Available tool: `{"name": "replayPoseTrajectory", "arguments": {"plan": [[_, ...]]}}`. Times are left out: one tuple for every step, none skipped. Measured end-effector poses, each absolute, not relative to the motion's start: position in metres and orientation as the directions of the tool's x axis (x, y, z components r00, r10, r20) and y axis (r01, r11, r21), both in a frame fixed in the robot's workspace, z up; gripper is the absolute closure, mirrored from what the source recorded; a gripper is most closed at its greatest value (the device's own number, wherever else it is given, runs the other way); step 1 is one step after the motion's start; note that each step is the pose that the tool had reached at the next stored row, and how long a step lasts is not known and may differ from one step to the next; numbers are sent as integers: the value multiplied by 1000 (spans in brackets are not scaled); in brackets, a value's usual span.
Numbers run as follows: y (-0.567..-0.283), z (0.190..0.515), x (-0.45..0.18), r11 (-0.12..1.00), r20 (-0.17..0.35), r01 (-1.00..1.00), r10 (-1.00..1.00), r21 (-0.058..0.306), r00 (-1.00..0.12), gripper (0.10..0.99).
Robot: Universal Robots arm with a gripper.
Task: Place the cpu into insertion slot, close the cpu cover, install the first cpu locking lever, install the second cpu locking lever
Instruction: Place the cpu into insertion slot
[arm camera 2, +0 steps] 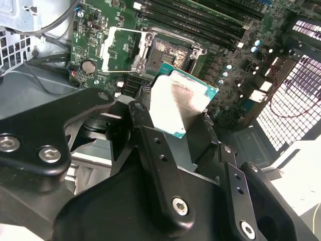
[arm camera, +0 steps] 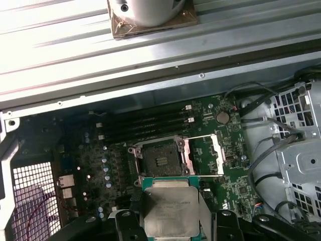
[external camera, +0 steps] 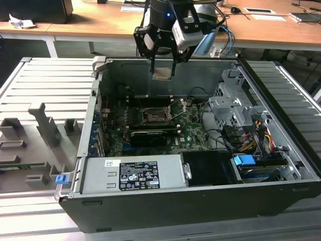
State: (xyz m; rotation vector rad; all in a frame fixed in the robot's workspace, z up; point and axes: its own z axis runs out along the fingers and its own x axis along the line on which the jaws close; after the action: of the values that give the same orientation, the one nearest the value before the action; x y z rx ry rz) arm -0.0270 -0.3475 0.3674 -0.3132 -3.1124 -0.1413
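As hand (external camera: 163,71) grips cpu (arm camera: 170,211), slot (arm camera: 161,159) seems open.

A wooden desk (external camera: 100,22) stands behind the grey ribbed platform (external camera: 47,83).

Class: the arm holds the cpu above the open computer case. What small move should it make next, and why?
Probably lower the cpu toward the slot, keeping it level. The gripper is shut on it, high above the board. The slot is bare and the cover stands open, so nothing seems to block the way down.
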Motion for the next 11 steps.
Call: {"name": "replayPoseTrajectory", "arguments": {"plan": [[-347, 367, -27, 975, 19, 202, 201, 89, -979, 557], [-347, 367, -27, 975, 19, 205, 204, 89, -979, 557], [-347, 367, -27, 974, 19, 206, 206, 89, -978, 557], [-347, 367, -27, 974, 19, 208, 208, 89, -978, 557], [-347, 367, -27, 973, 19, 212, 211, 89, -977, 557], [-347, 367, -27, 973, 19, 214, 214, 89, -977, 557], [-347, 367, -27, 972, 19, 219, 218, 89, -976, 557], [-347, 367, -27, 971, 19, 222, 222, 89, -975, 557], [-347, 367, -27, 970, 19, 225, 225, 89, -974, 557], [-347, 367, -27, 970, 19, 228, 227, 89, -974, 557], [-347, 367, -27, 969, 19, 229, 229, 89, -973, 557]]}}
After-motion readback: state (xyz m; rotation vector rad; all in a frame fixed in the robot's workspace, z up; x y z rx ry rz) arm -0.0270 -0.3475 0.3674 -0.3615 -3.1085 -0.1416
